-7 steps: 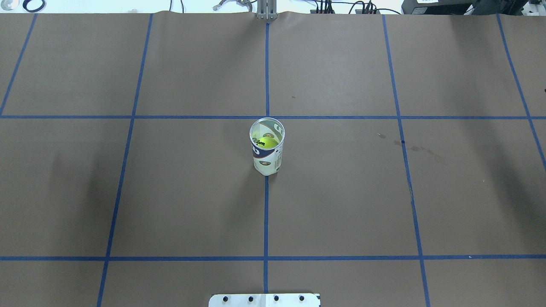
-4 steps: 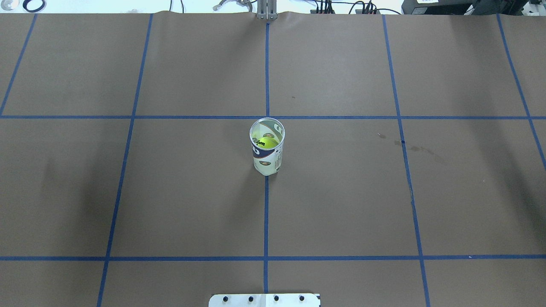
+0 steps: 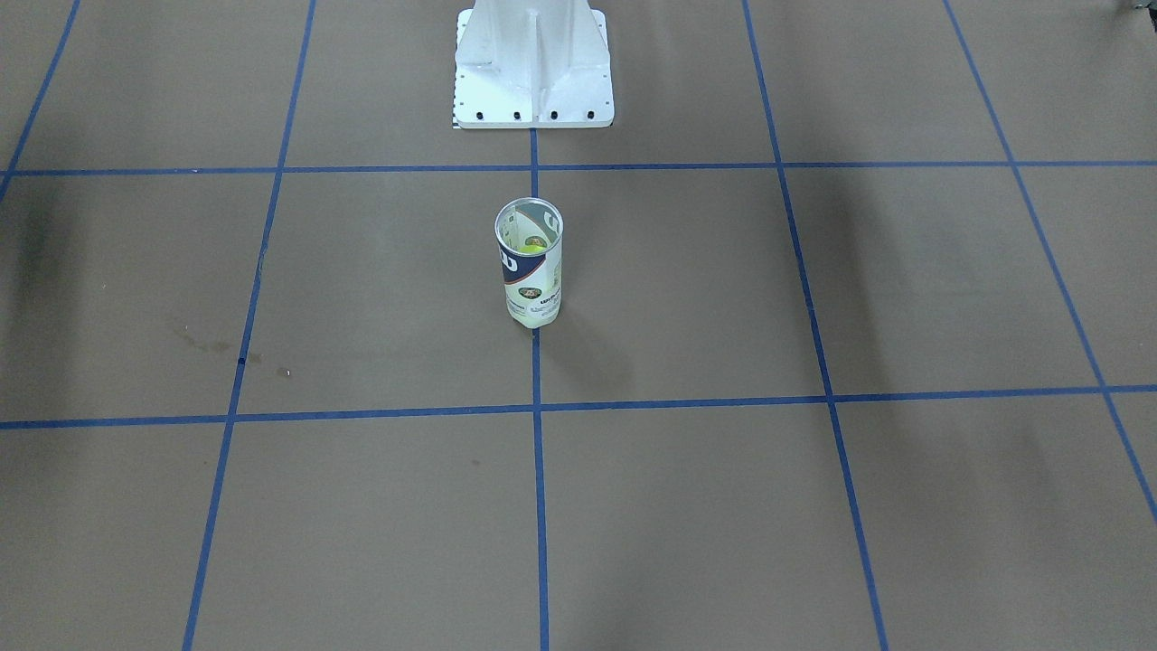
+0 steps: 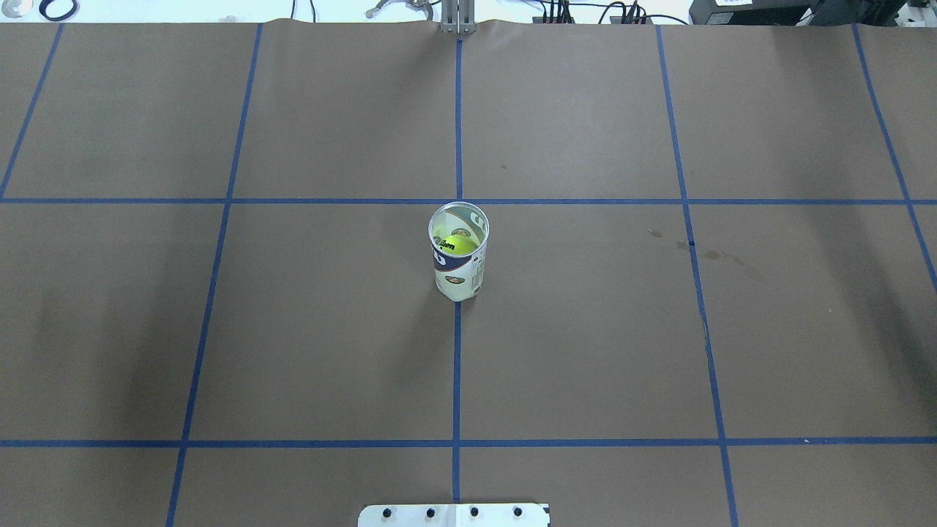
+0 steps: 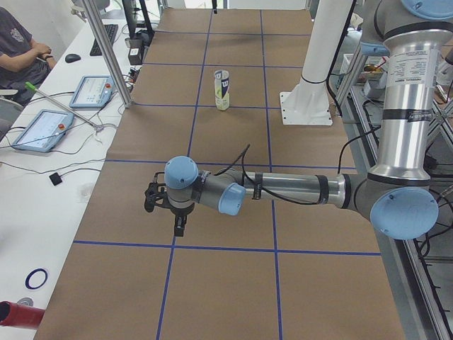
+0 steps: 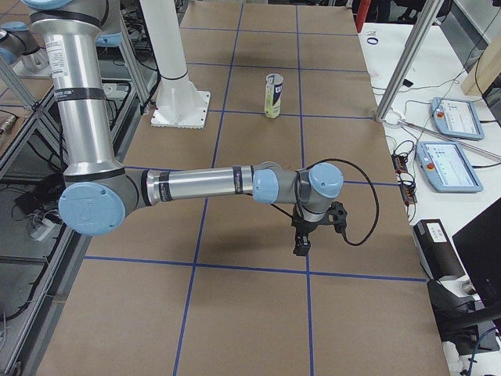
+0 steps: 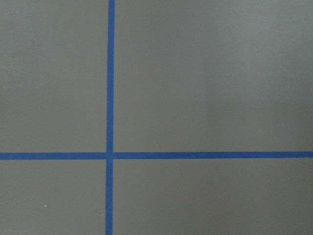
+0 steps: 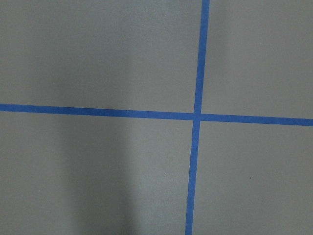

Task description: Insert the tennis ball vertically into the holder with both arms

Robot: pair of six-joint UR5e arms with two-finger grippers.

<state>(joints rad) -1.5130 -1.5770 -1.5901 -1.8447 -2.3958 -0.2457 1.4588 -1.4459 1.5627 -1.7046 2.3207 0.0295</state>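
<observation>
The holder [image 4: 457, 263], a clear can with a white and navy label, stands upright at the table's centre on a blue tape line. It also shows in the front view [image 3: 530, 271] and both side views [image 5: 222, 90] [image 6: 273, 95]. A yellow-green tennis ball [image 4: 457, 244] lies inside it. My left gripper [image 5: 178, 225] hangs over the table far from the can, fingers down. My right gripper [image 6: 301, 243] does the same at the other end. Both show only in the side views, so I cannot tell whether they are open or shut. The wrist views show only brown paper and tape.
The white pedestal base [image 3: 533, 63] stands behind the can on the robot's side. Control tablets [image 5: 90, 91] [image 6: 450, 117] and aluminium posts [image 5: 106, 49] line the operators' edge. A seated person [image 5: 18, 49] is at that edge.
The can and the ball have not moved. Only faint shadows at the table's sides have shifted a little.
</observation>
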